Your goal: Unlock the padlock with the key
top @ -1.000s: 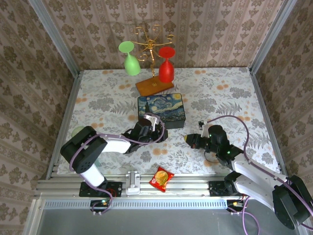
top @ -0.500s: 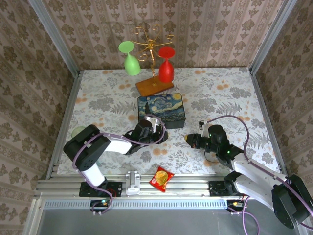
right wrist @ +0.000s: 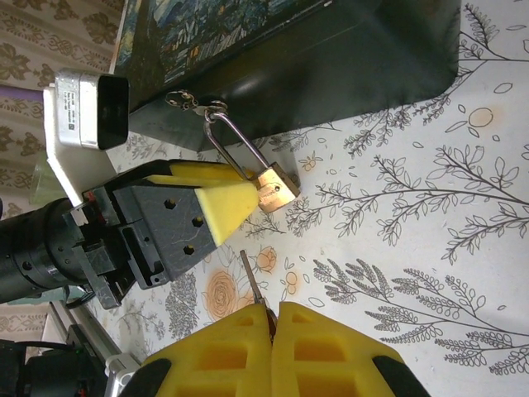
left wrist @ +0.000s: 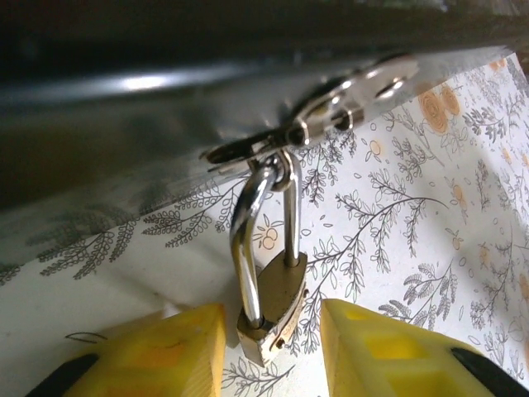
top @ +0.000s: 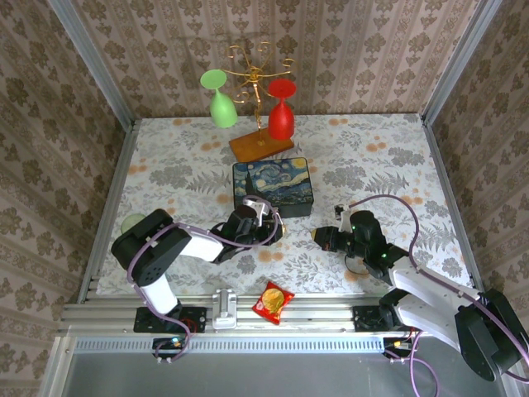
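From above: left gripper [top: 269, 227] low at the front wall of the dark starry-night painted box [top: 273, 182] on the floral-printed tabletop [top: 372, 157]; right gripper [top: 317, 236] just to its right, apart.

Left wrist: small brass padlock [left wrist: 277, 302] with thin silver shackle, hung on the box's metal hasp [left wrist: 347, 99], body between the two yellow fingers [left wrist: 165, 347]. Clamped or just short of touching, cannot tell.

Right wrist: yellow fingers [right wrist: 223, 356] pressed together on the thin dark metal key [right wrist: 250, 277], tip poking toward the padlock, short of it.
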Available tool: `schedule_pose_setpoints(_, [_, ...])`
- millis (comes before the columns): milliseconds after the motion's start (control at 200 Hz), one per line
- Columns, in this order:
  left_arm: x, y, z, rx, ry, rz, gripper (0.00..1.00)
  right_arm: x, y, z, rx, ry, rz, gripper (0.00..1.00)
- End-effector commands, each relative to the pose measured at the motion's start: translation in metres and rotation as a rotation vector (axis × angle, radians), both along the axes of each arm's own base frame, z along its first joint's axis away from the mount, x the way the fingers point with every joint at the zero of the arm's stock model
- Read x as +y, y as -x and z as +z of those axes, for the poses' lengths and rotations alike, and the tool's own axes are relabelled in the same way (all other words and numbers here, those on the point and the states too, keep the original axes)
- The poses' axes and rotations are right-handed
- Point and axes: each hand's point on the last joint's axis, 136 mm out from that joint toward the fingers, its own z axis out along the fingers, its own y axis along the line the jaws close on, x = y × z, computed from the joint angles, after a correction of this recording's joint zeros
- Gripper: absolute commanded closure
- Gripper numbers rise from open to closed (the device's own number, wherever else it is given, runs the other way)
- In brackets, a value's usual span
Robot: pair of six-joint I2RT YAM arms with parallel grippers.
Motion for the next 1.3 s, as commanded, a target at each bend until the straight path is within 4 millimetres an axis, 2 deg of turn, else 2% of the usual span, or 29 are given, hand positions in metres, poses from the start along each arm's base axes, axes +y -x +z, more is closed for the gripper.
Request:
schedule_pose_setpoints(0, [-0.009, -0.007, 0.006, -0.028, 0.013, -0.004, 0.65, 0.002, -0.002, 0.003, -0.015, -0.016, 0.005, 1.00])
schedule_pose_setpoints(175, [-0.016, -0.007, 0.002, -0.011, 0.021, -0.018, 0.66, 0.000, 0.000, 0.000, -0.011, -0.008, 0.005, 1.00])
schedule_pose_setpoints(245, [-0.016, -0.007, 0.000, -0.005, 0.023, -0.012, 0.71, 0.000, 0.000, 0.000, -0.011, -0.008, 0.003, 1.00])
schedule_pose_setpoints(385, [-0.016, -0.006, 0.006, -0.003, 0.034, -0.007, 0.78, -0.001, 0.001, -0.002, -0.003, -0.014, 0.000, 1.00])
schedule_pose_setpoints(545, [-0.014, -0.007, 0.015, 0.009, 0.058, 0.025, 0.81, 0.002, 0.001, -0.005, 0.024, -0.049, -0.014, 1.00])
schedule_pose_setpoints(710, [-0.015, -0.008, 0.029, 0.039, 0.152, 0.069, 0.86, 0.013, 0.000, -0.015, 0.094, -0.148, -0.016, 1.00])
schedule_pose_setpoints(880, [-0.016, -0.009, 0.027, 0.073, 0.176, 0.091, 0.88, 0.023, -0.003, -0.025, 0.143, -0.188, 0.002, 1.00])
schedule_pose_setpoints(1035, [-0.021, -0.012, 0.037, 0.136, 0.316, 0.108, 0.96, 0.038, -0.007, -0.021, 0.153, -0.265, 0.059, 1.00])
schedule_pose_setpoints(1080, [-0.021, -0.013, 0.038, 0.158, 0.341, 0.120, 0.97, 0.041, -0.009, -0.016, 0.154, -0.290, 0.081, 1.00])
schedule_pose_setpoints(1100, [-0.020, -0.014, 0.039, 0.165, 0.353, 0.127, 0.97, 0.042, -0.009, -0.023, 0.181, -0.291, 0.085, 1.00])
schedule_pose_setpoints(1160, [-0.019, -0.015, 0.042, 0.172, 0.388, 0.138, 0.98, 0.042, -0.014, -0.023, 0.199, -0.328, 0.093, 1.00])
schedule_pose_setpoints(1295, [-0.023, -0.014, 0.045, 0.193, 0.428, 0.129, 0.99, 0.054, -0.017, -0.013, 0.208, -0.425, 0.168, 1.00])
